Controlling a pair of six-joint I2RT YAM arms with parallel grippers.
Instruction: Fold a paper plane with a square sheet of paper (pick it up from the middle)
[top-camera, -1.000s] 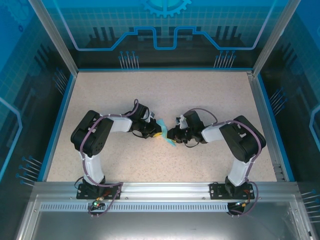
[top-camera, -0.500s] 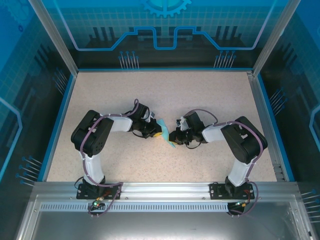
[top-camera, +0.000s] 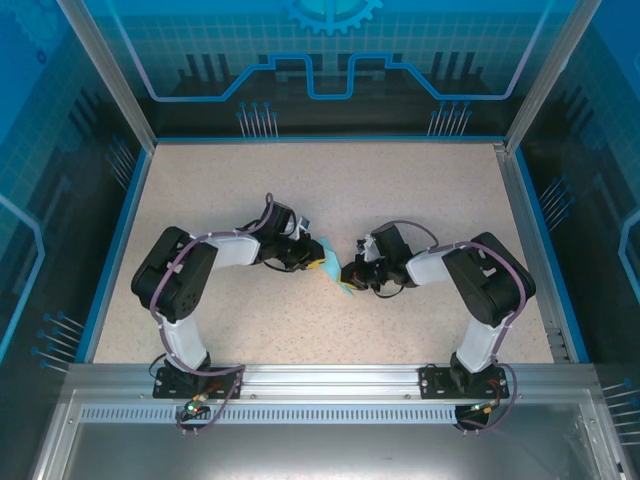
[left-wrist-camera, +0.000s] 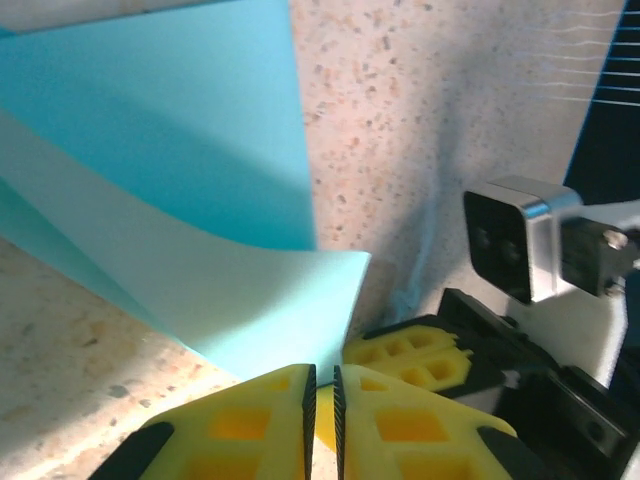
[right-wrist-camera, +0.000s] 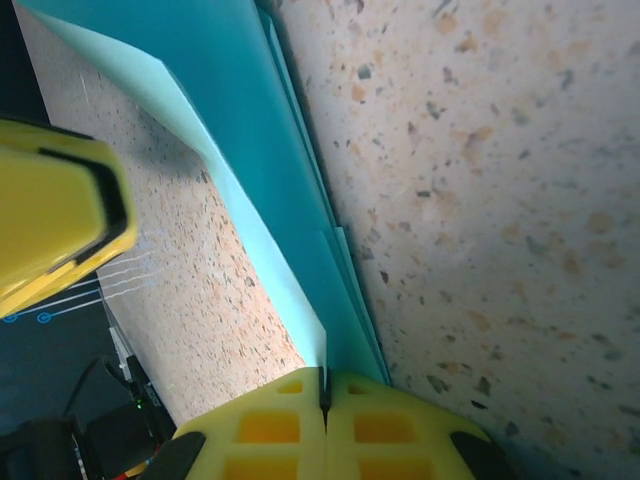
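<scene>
The folded cyan sheet of paper (top-camera: 331, 270) stands on edge mid-table between both grippers. In the right wrist view its layered folds (right-wrist-camera: 270, 160) run straight down into my right gripper (right-wrist-camera: 323, 378), whose yellow jaws are shut on the paper's lower end. My left gripper (left-wrist-camera: 321, 372) sits just below a curled flap of the paper (left-wrist-camera: 190, 230), its jaws a narrow slit apart with nothing seen between them. From above, the left gripper (top-camera: 316, 263) is at the paper's left and the right gripper (top-camera: 348, 277) at its right. The right gripper's fingers (left-wrist-camera: 420, 352) lie close beside the left one's.
The speckled beige table (top-camera: 330, 190) is walled by a blue rim and glass panels (top-camera: 110, 230). An aluminium rail (top-camera: 330, 380) with both arm bases runs along the near edge. The right wrist's camera housing (left-wrist-camera: 520, 240) sits close to my left gripper.
The right gripper has shut onto the paper. The left gripper's jaws have eased slightly apart, and the left arm's elbow has swung left while its wrist edged up.
</scene>
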